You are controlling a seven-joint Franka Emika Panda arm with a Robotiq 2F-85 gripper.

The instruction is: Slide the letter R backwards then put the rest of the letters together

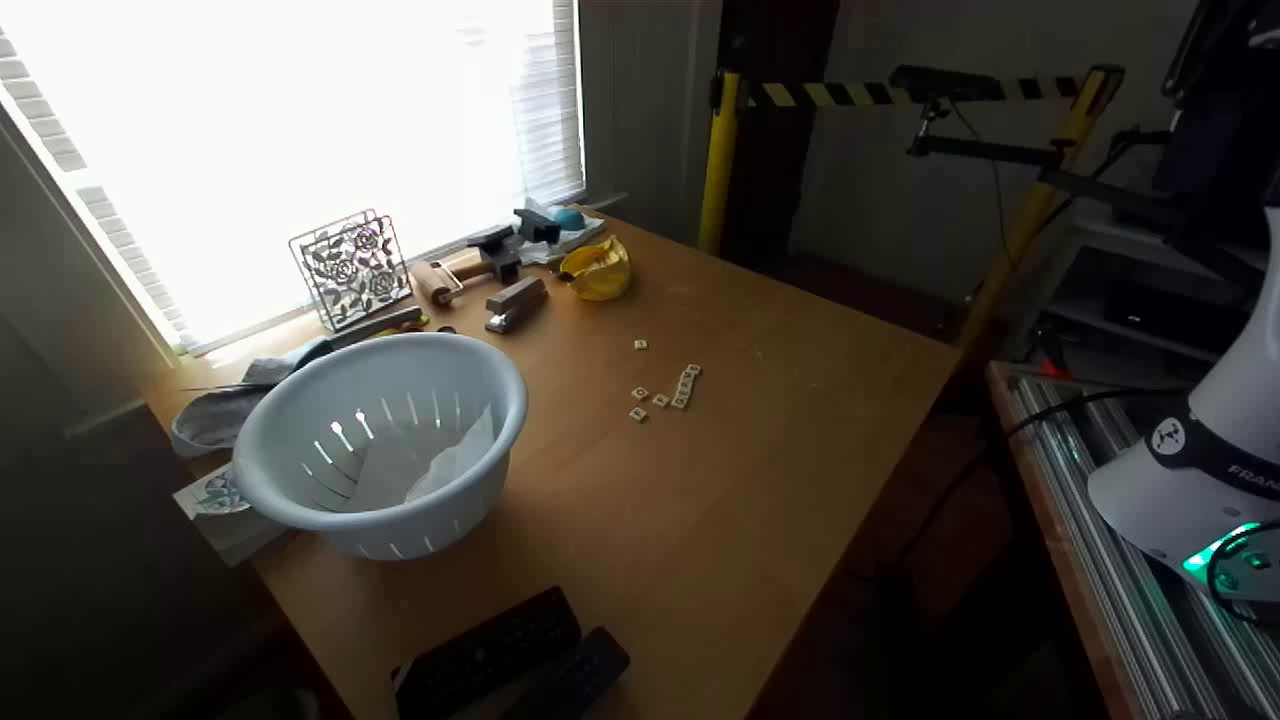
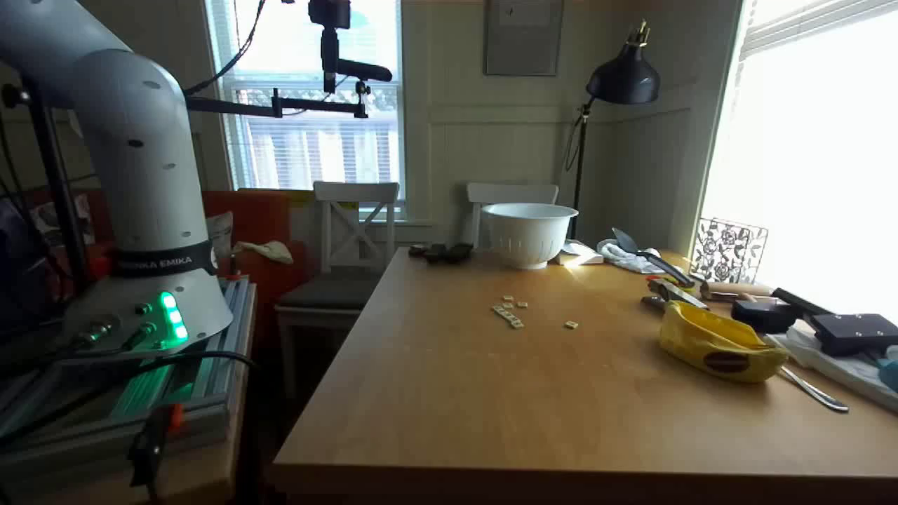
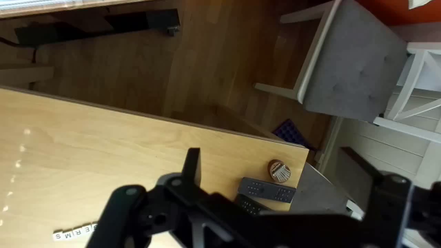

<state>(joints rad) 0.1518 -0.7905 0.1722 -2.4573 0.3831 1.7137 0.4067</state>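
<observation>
The letter R tile [image 3: 77,232] lies in a row of whitish letter tiles at the lower left of the wrist view, with S and M on one side and E on the other. A gripper finger hides the row's end. The row [image 1: 686,387] also shows in both exterior views [image 2: 508,317]. The rest of the letters lie loose: several tiles [image 1: 661,400] are scattered beside the row, and one tile [image 1: 641,344] lies farther apart, seen also in an exterior view [image 2: 571,325]. My gripper [image 3: 276,163] is open and empty, high above the table and away from the tiles.
A white colander [image 1: 380,345] stands near remotes [image 1: 490,655]. A yellow object [image 2: 715,344], stapler [image 1: 516,303] and metal holder [image 1: 355,270] lie by the window. A small round metal-tined object [image 3: 279,171] sits near the table corner. A chair [image 3: 355,62] stands beyond the edge.
</observation>
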